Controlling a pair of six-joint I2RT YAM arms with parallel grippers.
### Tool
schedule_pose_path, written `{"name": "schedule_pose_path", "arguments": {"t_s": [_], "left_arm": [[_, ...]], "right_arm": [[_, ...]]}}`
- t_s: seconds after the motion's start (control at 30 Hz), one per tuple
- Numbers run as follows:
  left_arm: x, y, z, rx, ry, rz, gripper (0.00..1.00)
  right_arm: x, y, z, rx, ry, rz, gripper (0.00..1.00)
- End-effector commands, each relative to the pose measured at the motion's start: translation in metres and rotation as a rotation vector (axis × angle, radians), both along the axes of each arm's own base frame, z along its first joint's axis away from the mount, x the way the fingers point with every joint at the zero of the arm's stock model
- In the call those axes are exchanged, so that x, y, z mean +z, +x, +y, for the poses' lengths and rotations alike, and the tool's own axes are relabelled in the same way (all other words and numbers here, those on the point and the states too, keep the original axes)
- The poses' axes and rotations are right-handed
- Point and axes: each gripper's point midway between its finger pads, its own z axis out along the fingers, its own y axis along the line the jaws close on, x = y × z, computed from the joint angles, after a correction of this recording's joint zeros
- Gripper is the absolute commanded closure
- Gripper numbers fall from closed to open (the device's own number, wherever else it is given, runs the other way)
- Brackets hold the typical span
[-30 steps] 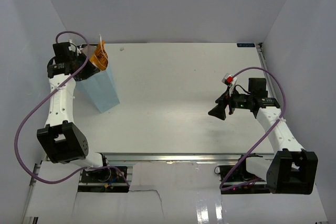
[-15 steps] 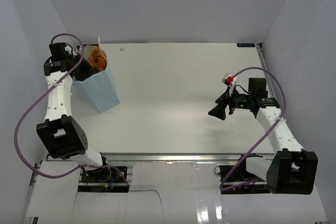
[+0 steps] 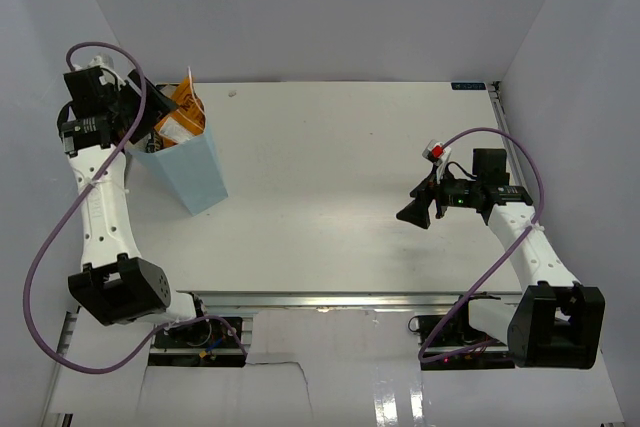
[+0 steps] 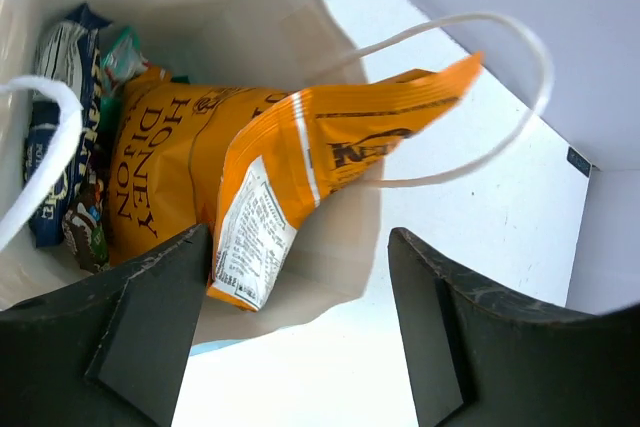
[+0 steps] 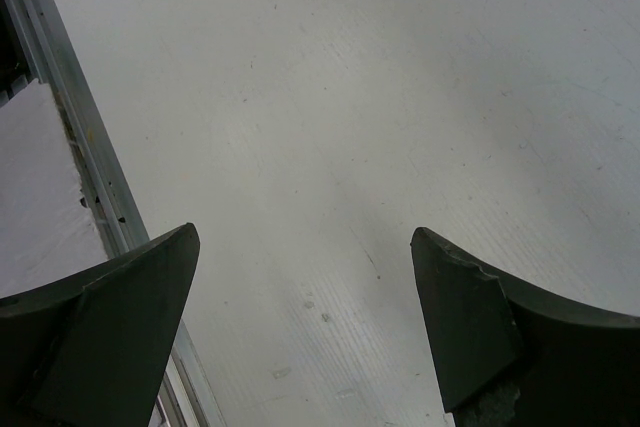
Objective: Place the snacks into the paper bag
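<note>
The light-blue paper bag [image 3: 195,175] stands upright at the table's far left. A large orange bag [image 3: 181,113] leans in its mouth, with the top corner sticking out. In the left wrist view the orange bag [image 4: 290,162] lies against the white inside wall [image 4: 230,17], next to a dark blue chip bag [image 4: 55,127], a teal bag [image 4: 122,50] and a dark packet [image 4: 85,229]. My left gripper [image 3: 143,117] hovers just left of the bag's mouth, open [image 4: 300,322] and holding nothing. My right gripper [image 3: 415,212] hangs open [image 5: 305,332] over bare table at the right.
Thin white string handles [image 4: 500,32] loop over the bag's mouth. The enclosure walls stand close behind and to the left of the bag. A metal rail [image 5: 75,142] marks the table's near edge below the right gripper.
My left gripper opened, let go of the orange bag and pulled back to the left. The orange bag now rests in the paper bag. The right arm has not moved.
</note>
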Motion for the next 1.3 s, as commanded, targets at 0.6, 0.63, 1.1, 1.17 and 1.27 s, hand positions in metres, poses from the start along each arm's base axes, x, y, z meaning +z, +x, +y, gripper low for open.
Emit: {"name": "schedule_pose_path", "arguments": {"t_s": [0.6,0.63,1.1,1.17,1.27], "left_arm": [[0.047,0.062,-0.010,-0.186,0.114,-0.169,0.18],[0.046,0.062,-0.011,-0.191,0.111,-0.167,0.18],[-0.002,0.055,0.019,0.002,0.141,0.002,0.82],[-0.010,0.053,0.031,0.060,0.167,0.040,0.94],[-0.028,0.048,0.038,0.088,0.187,0.103,1.00]], "right_arm": [[0.001,0.003,0.001,0.007,0.015,0.001,0.08],[0.001,0.003,0.001,0.004,0.014,0.002,0.08],[0.000,0.003,0.001,0.005,0.014,0.008,0.08],[0.000,0.003,0.001,0.006,0.016,0.008,0.08],[0.000,0.002,0.002,0.007,0.017,0.011,0.08]]}}
